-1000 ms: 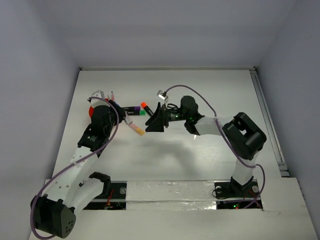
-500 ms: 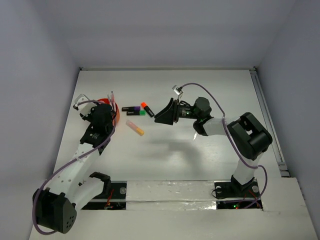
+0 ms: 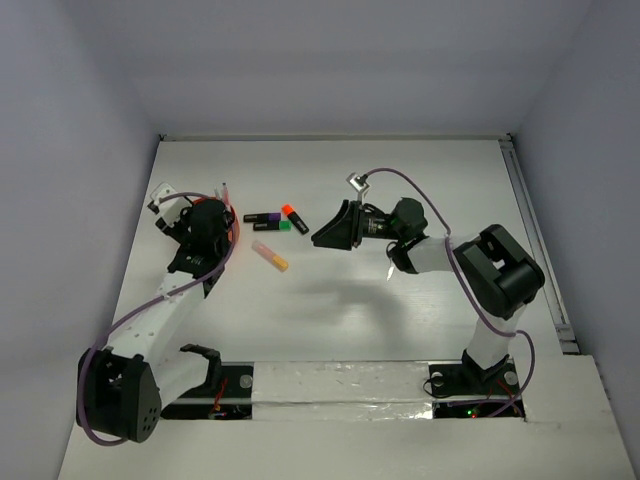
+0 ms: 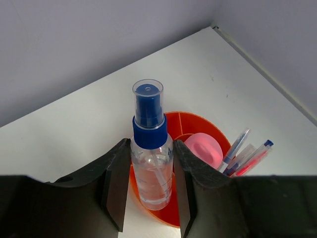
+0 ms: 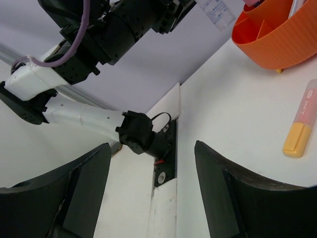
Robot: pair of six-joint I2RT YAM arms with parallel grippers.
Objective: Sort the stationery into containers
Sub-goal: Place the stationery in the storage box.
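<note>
- Item in hand: clear blue-capped bottle (image 4: 150, 171); upright, long axis vertical, cap uppermost; pinched at mid-body by the left tool (image 4: 148, 191), one finger against each side.
- Destination: round orange holder (image 4: 204, 119) with inner dividers, at the far-left part of the counter (image 3: 400, 320); it sits directly below and just behind the bottle, whose base overlaps the near-left compartment in the left wrist view; whether the base is already past the rim cannot be told.
- Already housed: pink-capped bottle (image 4: 203, 149) in the adjoining compartment, just beside the held one; thin pens (image 4: 242, 151) leaning in the right-hand compartment.
- Judgement: the step is placing the bottle; the move looks to be a straight drop along its own axis, keeping clear of the divider and the pink cap.
- Right tool (image 3: 325, 230): spread wide, nothing between its fingers; held above the counter, turned toward the loose items.
- Loose stock: highlighters (image 3: 280, 220) near the holder, between it and the right tool; yellow marker (image 3: 270, 255) lying flat just nearer than them; the right arm seems better placed for these.
</note>
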